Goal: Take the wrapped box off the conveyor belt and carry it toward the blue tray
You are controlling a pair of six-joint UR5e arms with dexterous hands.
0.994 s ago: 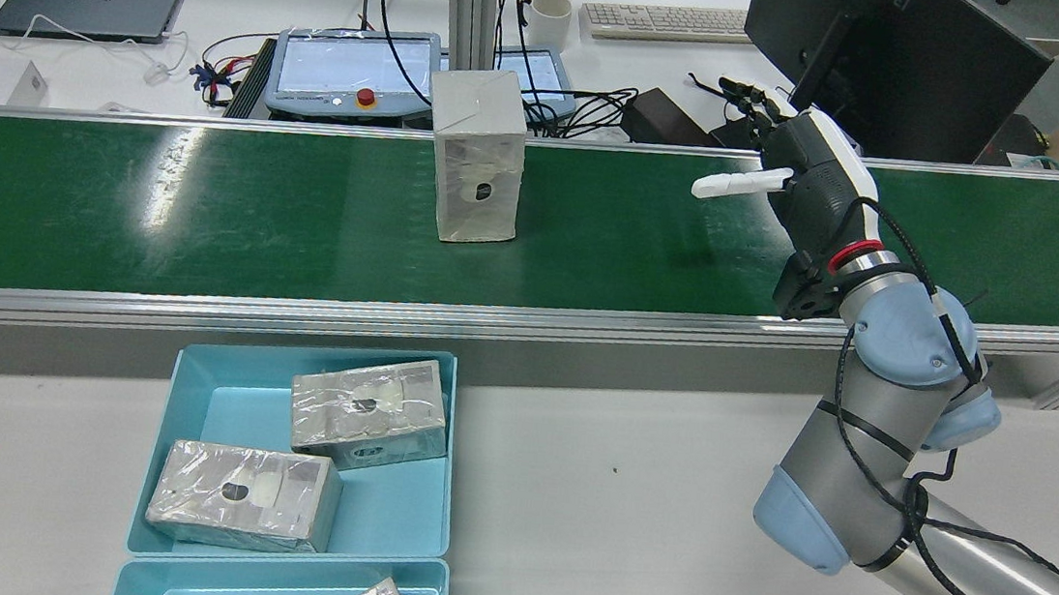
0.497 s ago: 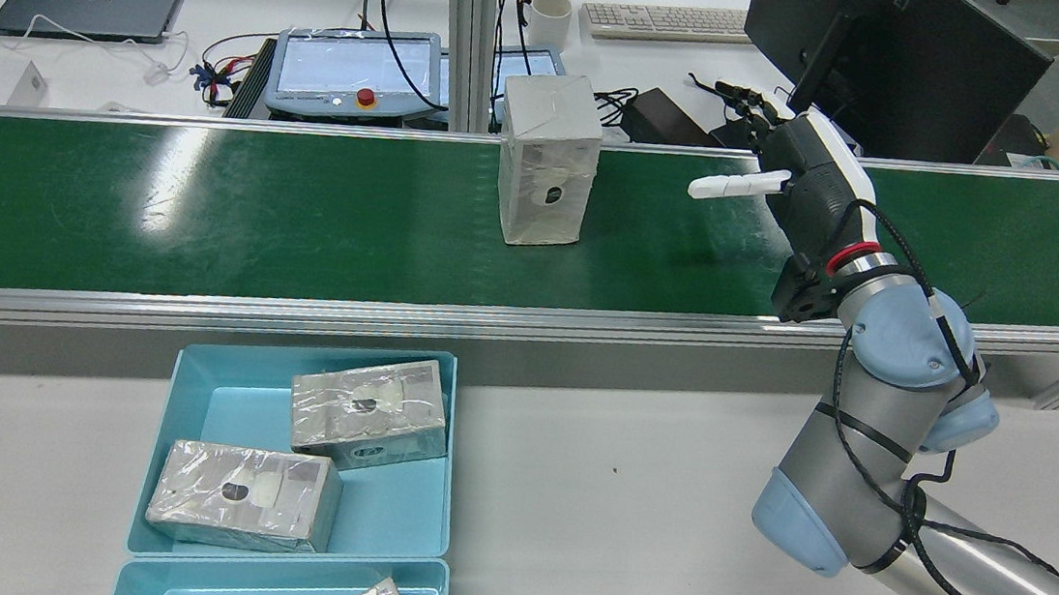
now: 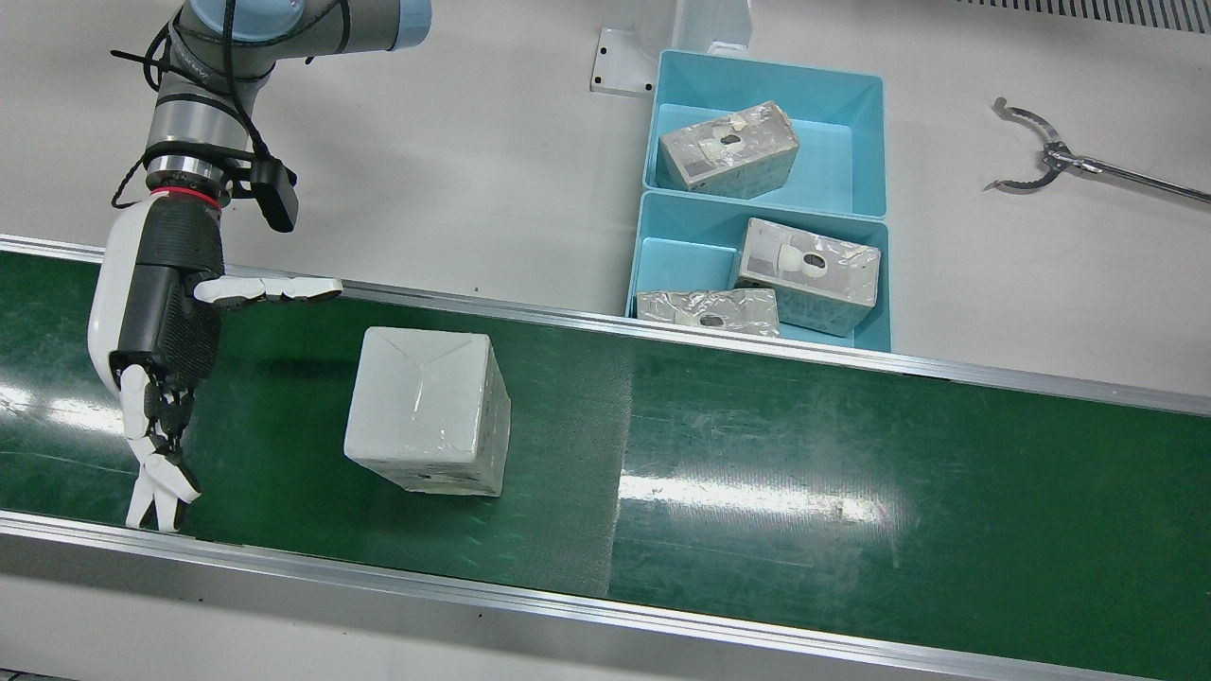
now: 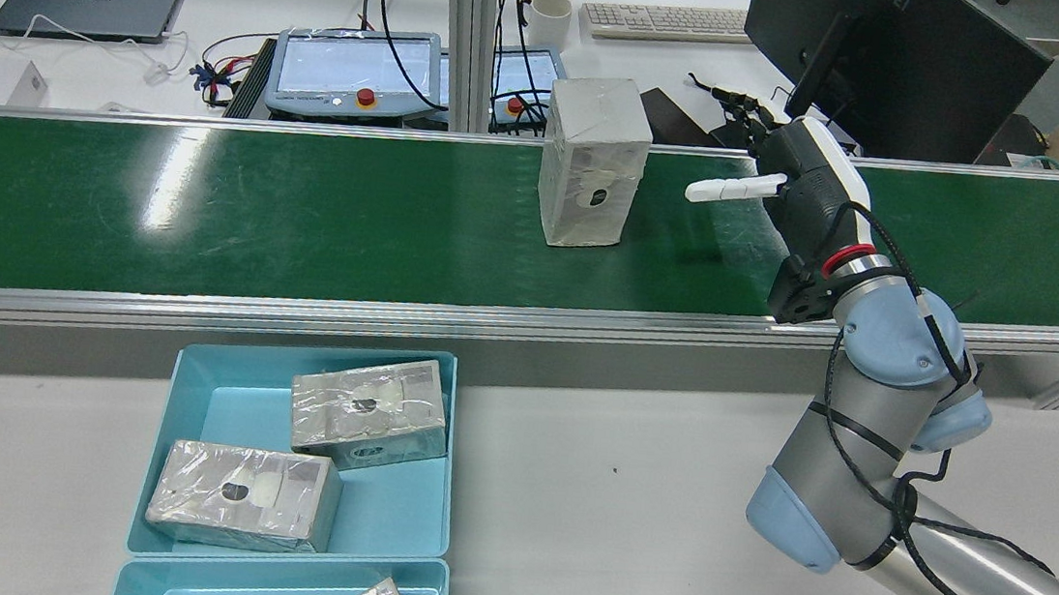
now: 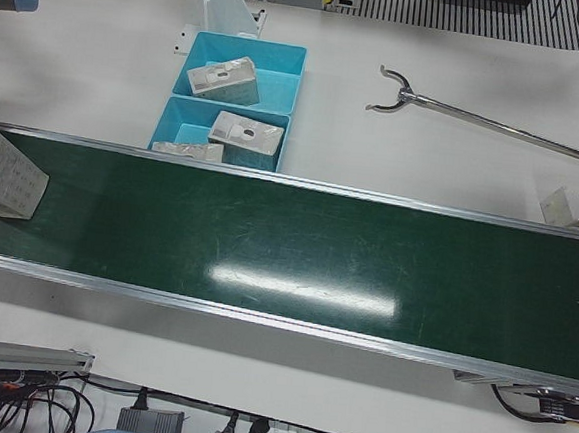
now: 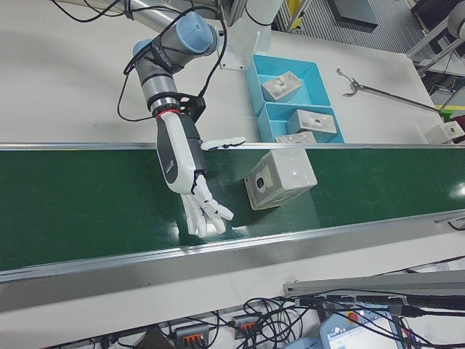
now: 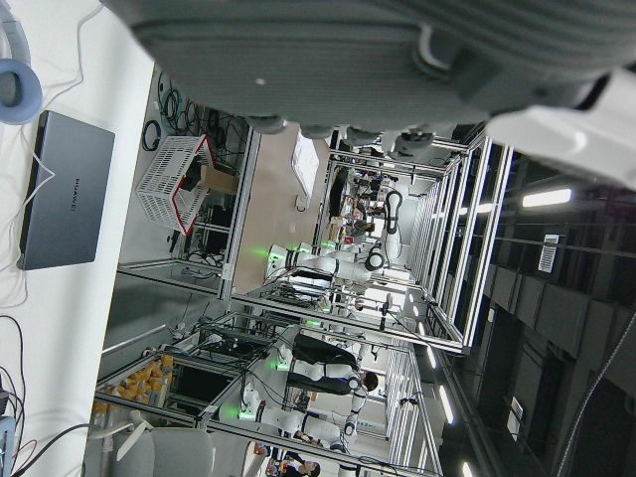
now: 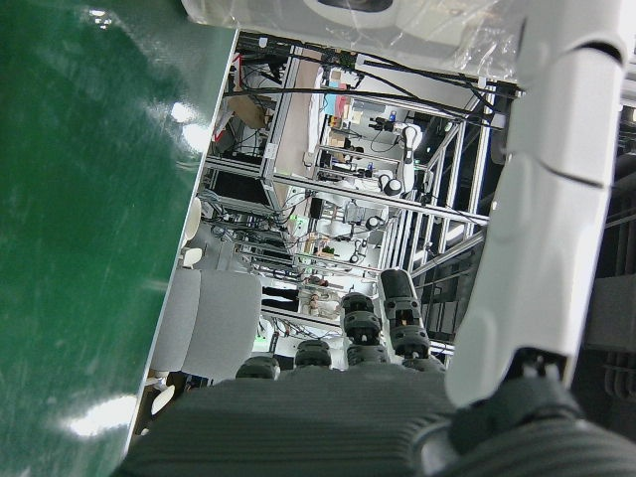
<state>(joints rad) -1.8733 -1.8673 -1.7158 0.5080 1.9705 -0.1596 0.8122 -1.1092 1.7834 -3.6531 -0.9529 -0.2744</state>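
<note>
just beside the right hand [image 3: 156, 331], whose fingers are spread and empty, the wrapped box [image 3: 428, 411] stands on the conveyor belt [image 3: 851, 473]; closing late could topple it.

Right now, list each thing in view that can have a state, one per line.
right hand: open, fingers spread above the belt, holding nothing
wrapped box: standing upright on the conveyor belt, clear of the hand
near blue tray: holds two wrapped boxes
far blue tray: holds one wrapped box
grabber tool: lying on the table, jaws open
</note>
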